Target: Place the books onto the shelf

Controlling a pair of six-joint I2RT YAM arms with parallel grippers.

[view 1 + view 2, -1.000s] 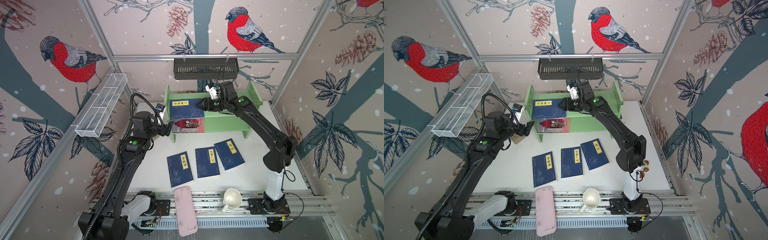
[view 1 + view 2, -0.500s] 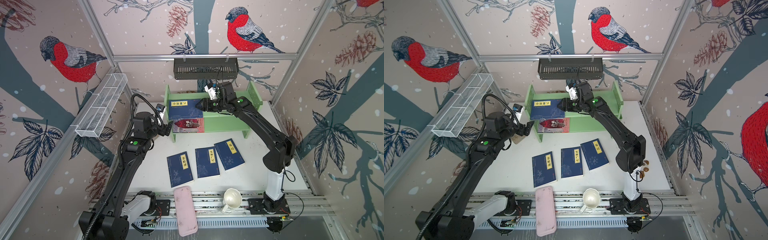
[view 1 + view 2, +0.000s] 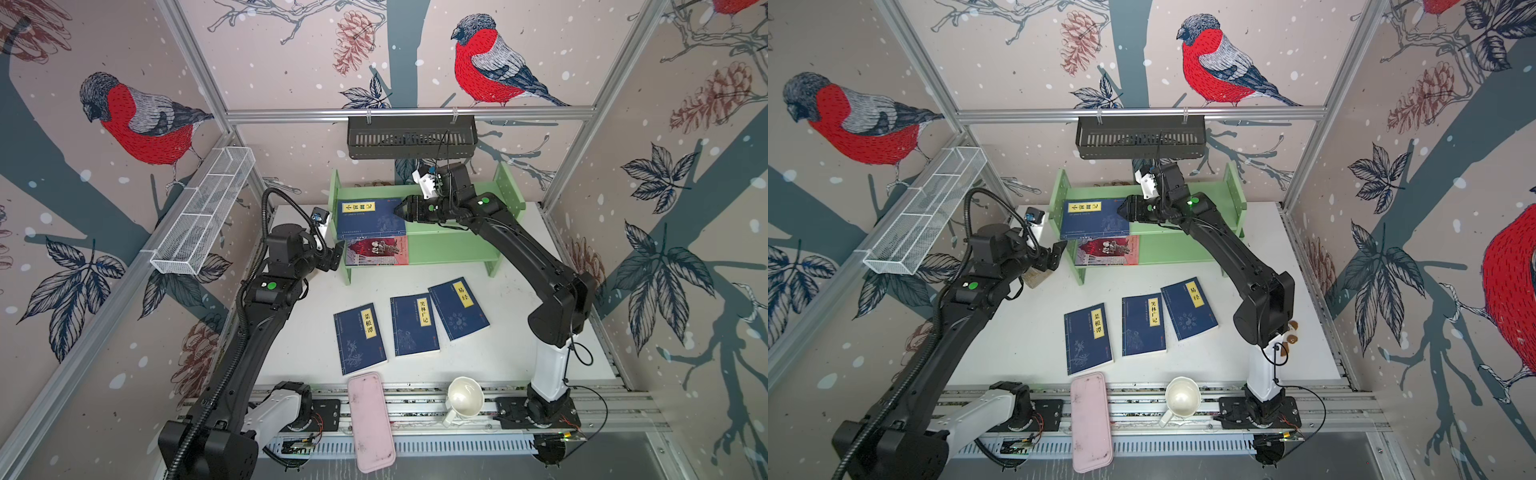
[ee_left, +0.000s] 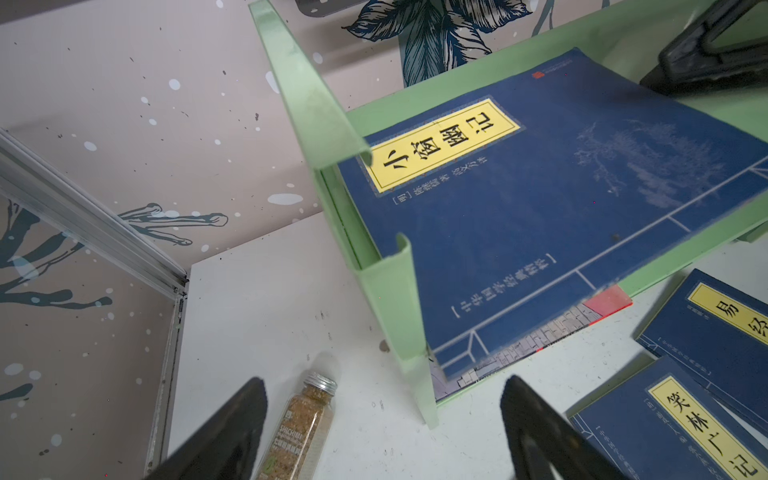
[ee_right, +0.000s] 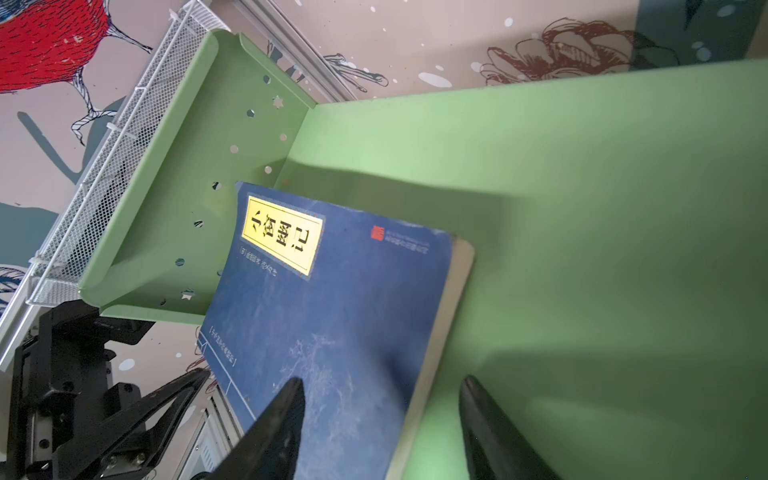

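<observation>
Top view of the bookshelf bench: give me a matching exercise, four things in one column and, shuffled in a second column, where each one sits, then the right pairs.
Column one
1. red-and-grey illustrated book
2. navy book titled 小窗幽记
3. pink flat case
4. spice bottle

Column two
A. across the front rail, next to the white mug
B. on the upper tier of the shelf
C. on the table, just outside the shelf's side panel
D. on the shelf's lower tier

Pairs: 1-D, 2-B, 3-A, 4-C
</observation>
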